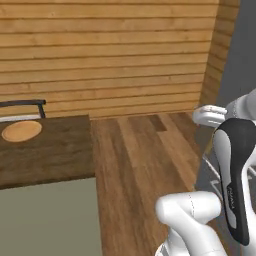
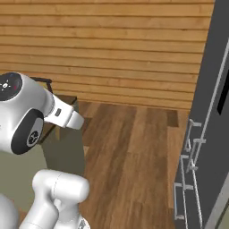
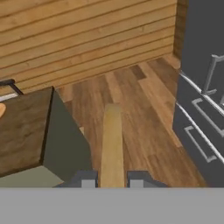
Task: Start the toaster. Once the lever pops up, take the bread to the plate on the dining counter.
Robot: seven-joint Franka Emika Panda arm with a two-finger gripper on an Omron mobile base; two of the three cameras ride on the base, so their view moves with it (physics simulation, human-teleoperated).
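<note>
The gripper (image 3: 112, 180) is clamped on the bread (image 3: 112, 146), seen edge-on and running toward twelve o'clock. At ten o'clock lies the dining counter (image 1: 45, 150), the plate (image 1: 21, 131) on its far end. No writing is legible.

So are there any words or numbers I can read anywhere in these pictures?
No text reads clearly.
Small pale lettering runs down the dark panel of the robot's arm in the left base view: too small and blurred to read.
Tiny marks on the round dark cap of the arm's joint in the right base view: too blurred to read.
The plate, the dining counter and the bread in the hand carry no writing.
</note>
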